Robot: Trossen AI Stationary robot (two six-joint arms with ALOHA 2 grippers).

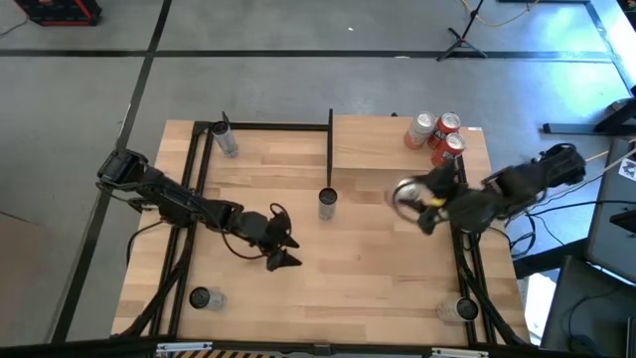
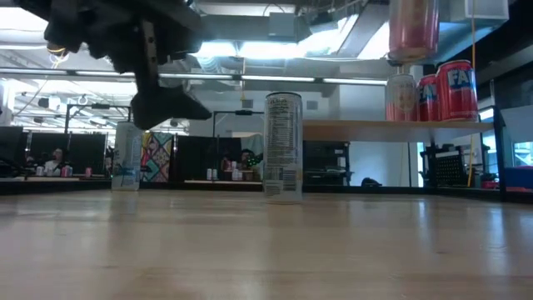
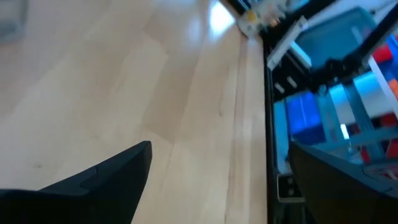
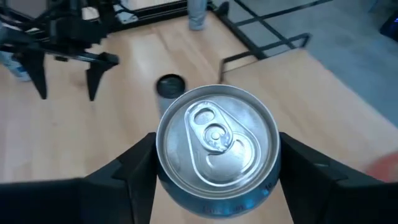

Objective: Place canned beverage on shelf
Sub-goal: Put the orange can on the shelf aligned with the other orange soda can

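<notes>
A canned beverage (image 4: pixel 216 140) with a silver top sits between the fingers of my right gripper (image 4: pixel 216 163), which is shut on it. In the high view the held can (image 1: pixel 404 195) hangs off the shelf's near edge. In the low view it (image 2: pixel 414 29) is above shelf height. The shelf (image 1: pixel 368 149), a pale raised board, stands at the far right and carries two red cans (image 1: pixel 444 134) and a silver one with red print. My left gripper (image 1: pixel 287 251) hovers open over the left middle of the table, with nothing between its fingers (image 3: pixel 124 171). My right gripper pinches the can's side wall just below the top rim (image 4: pixel 163 163) between its two fingers, one on each side. The fingers come from the table's right side, slanting down. The can stands upright and is lifted clear of the table.
A tall slim can (image 1: pixel 328 203) stands at the table's middle, by a black post. More cans stand near the corners: far left (image 1: pixel 227 140), near left (image 1: pixel 202 297), near right (image 1: pixel 460 310). Black frame rails (image 1: pixel 189 189) run along the table's sides.
</notes>
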